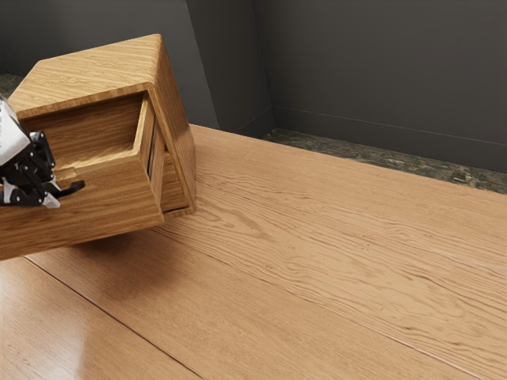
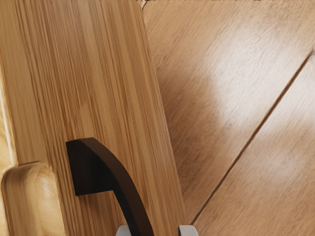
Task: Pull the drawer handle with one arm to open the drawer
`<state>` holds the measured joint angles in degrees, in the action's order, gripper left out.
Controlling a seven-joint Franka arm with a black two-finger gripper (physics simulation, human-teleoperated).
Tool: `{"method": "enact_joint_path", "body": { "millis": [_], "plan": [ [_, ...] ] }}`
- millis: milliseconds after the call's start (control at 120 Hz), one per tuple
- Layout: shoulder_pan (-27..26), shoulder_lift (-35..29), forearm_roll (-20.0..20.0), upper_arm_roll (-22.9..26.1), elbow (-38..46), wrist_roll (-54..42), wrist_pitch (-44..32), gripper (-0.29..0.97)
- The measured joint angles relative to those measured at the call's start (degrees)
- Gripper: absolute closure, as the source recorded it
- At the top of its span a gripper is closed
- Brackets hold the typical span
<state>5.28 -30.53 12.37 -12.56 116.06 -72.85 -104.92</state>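
Exterior camera looked down from the side across the surface [image 1: 333,269]; wrist camera sat close on the drawer front [image 2: 88,88], shared by both.

The arm [image 1: 9,131] is sliced off by the exterior view's left edge, and the drawer front [image 1: 87,210] runs out of frame there too, its upper rim partly covered by the gripper [image 1: 59,192]. In the wrist view, the black handle [image 2: 108,182] curves down past the lower edge, its far end cut away.
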Motion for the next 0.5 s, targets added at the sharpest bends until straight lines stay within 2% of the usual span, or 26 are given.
{"method": "enact_joint_path", "body": {
  "millis": [100,183,250,308,350,383,442,500],
  "plan": [
    [0.8,-1.3,0.0,1.4,-0.2,0.2,0.8,0.62],
    [2.9,-3.3,-0.1,5.4,-2.7,0.3,2.2,0.58],
    [3.6,-0.3,-0.2,8.8,-14.4,0.3,6.0,0.56],
    [3.7,10.1,-1.2,9.4,-32.5,0.4,12.9,0.48],
    [0.5,16.6,-1.4,7.3,-40.0,1.1,17.4,0.39],
    [-5.1,19.6,-2.0,1.7,-43.0,2.7,20.3,0.34],
    [-10.6,22.0,-5.6,-5.7,-44.9,5.6,24.4,0.25],
    [-14.3,22.9,-7.4,-7.9,-45.5,8.3,27.5,0.19]
  ]
}}
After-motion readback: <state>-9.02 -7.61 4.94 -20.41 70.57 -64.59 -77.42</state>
